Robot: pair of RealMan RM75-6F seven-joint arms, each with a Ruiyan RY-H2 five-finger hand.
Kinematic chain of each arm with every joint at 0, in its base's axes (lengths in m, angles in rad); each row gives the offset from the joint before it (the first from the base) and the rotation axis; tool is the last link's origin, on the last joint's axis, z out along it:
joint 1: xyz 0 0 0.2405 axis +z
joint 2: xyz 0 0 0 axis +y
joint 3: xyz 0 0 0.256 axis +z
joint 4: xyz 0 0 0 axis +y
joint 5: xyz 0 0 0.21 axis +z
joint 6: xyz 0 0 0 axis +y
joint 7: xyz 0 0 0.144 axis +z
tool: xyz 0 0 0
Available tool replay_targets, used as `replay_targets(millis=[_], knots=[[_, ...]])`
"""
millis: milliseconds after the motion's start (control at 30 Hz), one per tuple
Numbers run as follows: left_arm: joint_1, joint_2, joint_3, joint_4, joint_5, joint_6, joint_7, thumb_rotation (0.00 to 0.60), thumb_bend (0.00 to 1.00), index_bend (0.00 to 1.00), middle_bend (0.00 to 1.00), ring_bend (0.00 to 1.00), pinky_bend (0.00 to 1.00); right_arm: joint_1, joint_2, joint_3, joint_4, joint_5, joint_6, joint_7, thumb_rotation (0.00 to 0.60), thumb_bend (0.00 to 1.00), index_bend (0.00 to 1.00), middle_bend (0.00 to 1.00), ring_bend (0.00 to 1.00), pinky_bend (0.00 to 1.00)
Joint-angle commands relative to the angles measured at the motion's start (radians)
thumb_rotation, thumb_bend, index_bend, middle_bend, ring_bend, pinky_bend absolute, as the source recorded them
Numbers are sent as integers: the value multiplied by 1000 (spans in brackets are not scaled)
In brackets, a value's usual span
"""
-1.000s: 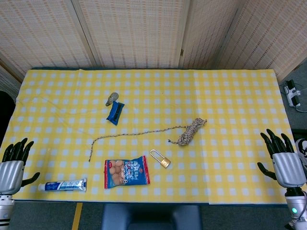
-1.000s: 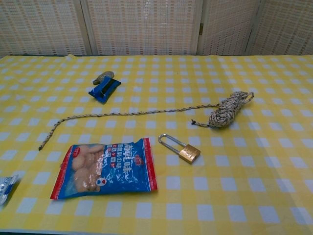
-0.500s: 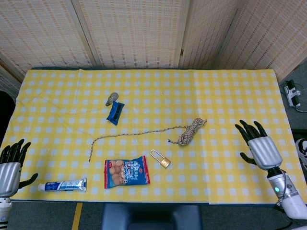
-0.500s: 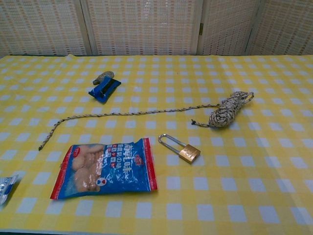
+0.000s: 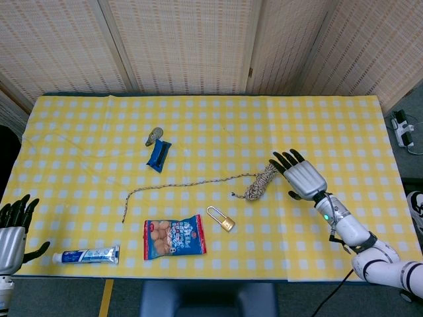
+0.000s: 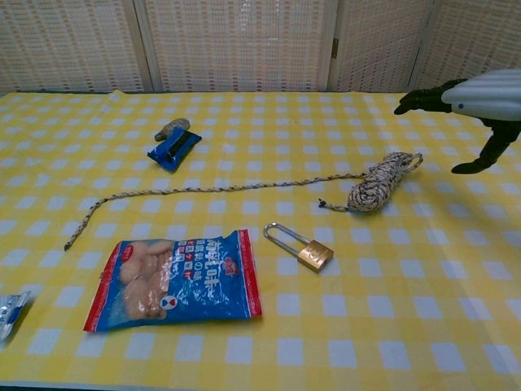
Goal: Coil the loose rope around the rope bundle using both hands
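The rope bundle [image 5: 263, 181] [image 6: 378, 182] is a short speckled coil lying right of the table's middle. Its loose rope [image 5: 178, 185] [image 6: 187, 191] trails leftward across the yellow checked cloth and ends in a bend at the left [image 5: 124, 210]. My right hand [image 5: 303, 177] [image 6: 474, 98] hovers open just right of the bundle with fingers spread, holding nothing. My left hand [image 5: 13, 228] is open at the table's front left corner, far from the rope.
A brass padlock [image 5: 222, 218] [image 6: 304, 247] lies just in front of the bundle. A snack bag [image 5: 174, 238] [image 6: 177, 281] sits front centre, a toothpaste tube [image 5: 87, 255] front left. A blue packet [image 5: 158, 155] and a small grey object [image 5: 154, 136] lie behind the rope.
My right hand has swept in from the table's right edge to just beside the rope bundle. The left hand has barely moved. The rope has not moved.
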State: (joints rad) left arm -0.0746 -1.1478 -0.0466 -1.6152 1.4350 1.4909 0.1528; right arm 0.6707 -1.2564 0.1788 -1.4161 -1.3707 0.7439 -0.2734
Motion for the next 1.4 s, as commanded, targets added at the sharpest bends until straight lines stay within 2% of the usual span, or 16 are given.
replay_targets(millis=[33,300,467,767,933,1400], knots=[[1,-1,-1,1,-7,-5,-4,600,221,58,11,25,0,62,-82,7,97,39,-62,-29,600,295,0,0,48,5],[-2,0,-2,1,-14,-15,0,600,221,61,11,25,0,137,-212,-20,281,37,-115,-15,600,296,0,7,69,5],[-6,-2,-4,4,-21,-26,1,600,220,66,11,25,0,160,-275,-36,364,13,-110,33,600,296,8,79,136,11],[-7,-7,-4,15,-28,-36,-8,600,220,68,11,26,0,184,-353,-73,486,-46,-83,117,600,296,195,223,258,126],[-7,-10,-2,22,-28,-40,-15,600,221,73,12,28,0,186,-374,-92,519,-73,-57,151,600,303,288,289,322,200],[-14,-6,-6,27,-19,-44,-24,600,220,73,20,36,0,187,-365,-120,536,-98,-29,190,600,414,424,381,401,313]])
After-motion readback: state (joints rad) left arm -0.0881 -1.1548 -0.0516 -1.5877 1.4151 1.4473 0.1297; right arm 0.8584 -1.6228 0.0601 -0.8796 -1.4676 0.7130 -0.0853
